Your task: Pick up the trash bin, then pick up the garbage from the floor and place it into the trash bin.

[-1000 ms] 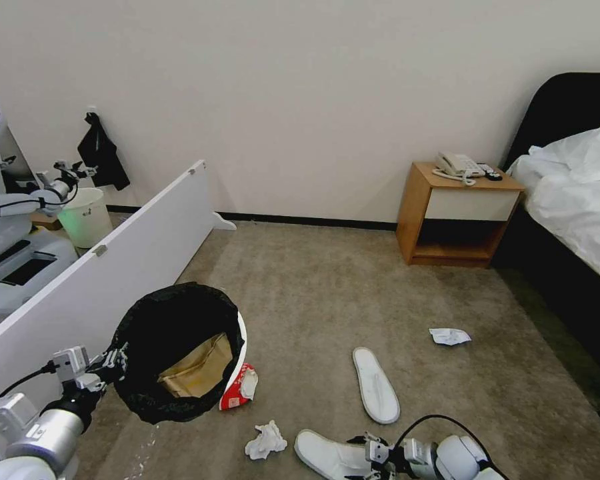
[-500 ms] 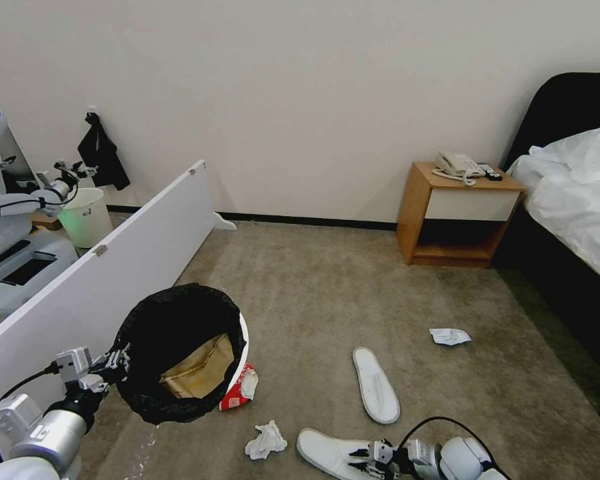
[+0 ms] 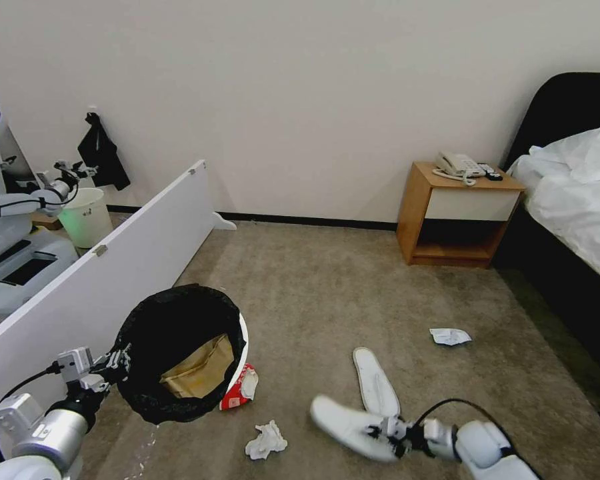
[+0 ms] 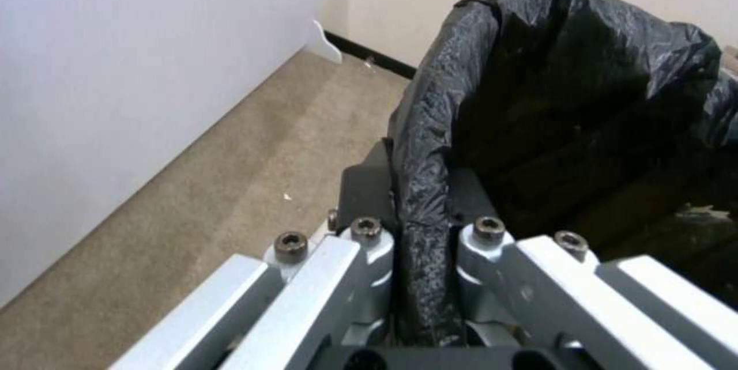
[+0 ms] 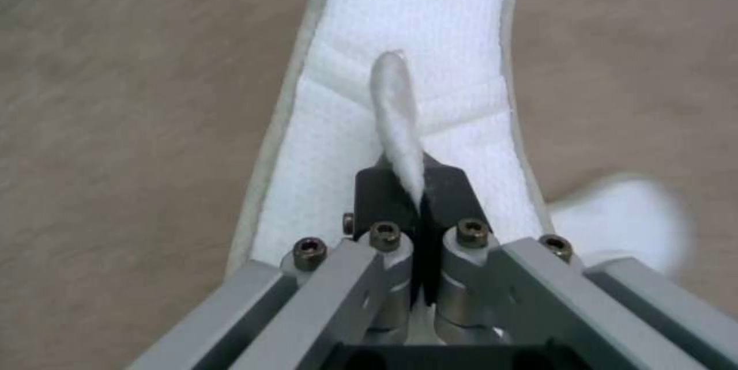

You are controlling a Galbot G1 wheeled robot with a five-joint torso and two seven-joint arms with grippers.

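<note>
Pinched in the right hand (image 3: 387,430), pressed together on only a thin raised fold of the white slipper (image 3: 347,420), low and near the robot, seemingly just clear of the floor (image 3: 313,287). Risky as a grip: so little fabric between the pads, with the long sole hanging out ahead, likely to slide free or flop sideways under a quick swing toward the bin. Also liable to catch the second slipper (image 3: 375,383) lying flat just beyond, or to brush the crumpled tissue (image 3: 267,440) on the way across. Clamped in the left hand (image 3: 110,367), squeezed onto the near rim and black liner of the trash bin (image 3: 241,340), held up and tilted at the robot's left, beside the white panel (image 3: 133,260). Prone to tip or swing on such a one-sided hold, more so under a slipper dropped against the far wall; possible too for the liner alone to slip through, though hard to tell how much rim sits in the grip. Inside the bin: a tan folded paper (image 3: 197,373) against the liner, nothing else made out. Just beside the bin, on the carpet: a red-white snack packet (image 3: 237,393). Farther off toward the bed (image 3: 573,200): one more white crumpled scrap (image 3: 449,336). Well apart, by the wall: a pale bucket (image 3: 85,217), contents hidden.
</note>
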